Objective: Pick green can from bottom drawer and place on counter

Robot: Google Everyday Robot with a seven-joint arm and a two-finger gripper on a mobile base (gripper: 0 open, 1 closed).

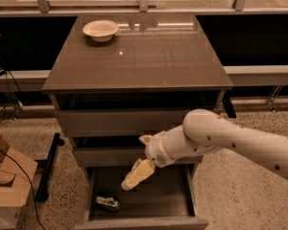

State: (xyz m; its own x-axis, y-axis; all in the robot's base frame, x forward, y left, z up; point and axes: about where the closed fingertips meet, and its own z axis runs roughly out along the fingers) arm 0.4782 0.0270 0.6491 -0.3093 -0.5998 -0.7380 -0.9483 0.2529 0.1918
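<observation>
The green can (108, 203) lies on its side on the floor of the open bottom drawer (165, 199), near its left front corner. My gripper (129, 182) hangs over the drawer, a little above and to the right of the can, not touching it. It holds nothing that I can see. The counter (139, 51) is the glossy grey-brown top of the cabinet, above the drawers.
A round cream bowl (101, 30) sits at the counter's back left. My white arm (230, 140) crosses in from the right in front of the middle drawer (110, 155). A cardboard box (9, 186) and a black bar (48, 169) stand on the floor to the left.
</observation>
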